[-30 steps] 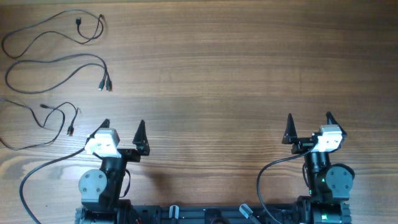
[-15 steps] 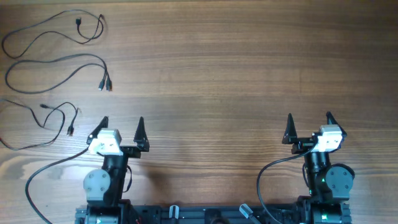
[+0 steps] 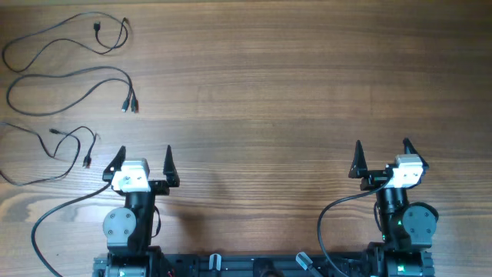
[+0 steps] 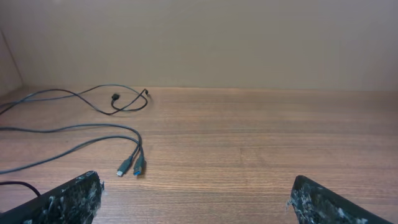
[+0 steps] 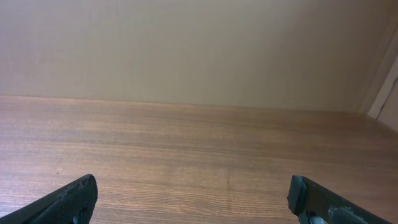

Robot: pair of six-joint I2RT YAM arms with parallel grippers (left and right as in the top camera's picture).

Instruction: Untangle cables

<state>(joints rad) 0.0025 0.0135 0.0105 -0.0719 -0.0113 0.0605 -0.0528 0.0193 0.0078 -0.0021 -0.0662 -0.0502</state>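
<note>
Three thin black cables lie apart as loose strands at the table's far left. The top cable [image 3: 54, 35] curls near the back edge. The middle cable [image 3: 73, 77] ends in two plugs [image 3: 129, 104]. The lower cable [image 3: 54, 146] lies just left of my left gripper [image 3: 143, 158]. My left gripper is open and empty near the front edge. In the left wrist view [image 4: 196, 199] the top cable [image 4: 93, 99] and the middle cable's plugs [image 4: 130, 167] show ahead and left. My right gripper [image 3: 382, 154] is open and empty at the front right; its wrist view [image 5: 193, 199] shows only bare wood.
The wooden table [image 3: 292, 85] fills the overhead view. A beige wall [image 4: 205, 37] stands behind its back edge. Thicker black arm wires [image 3: 54, 215] loop by the arm bases at the front.
My left gripper has swung a little to the left, toward the cables. The right arm and the cables have not moved.
</note>
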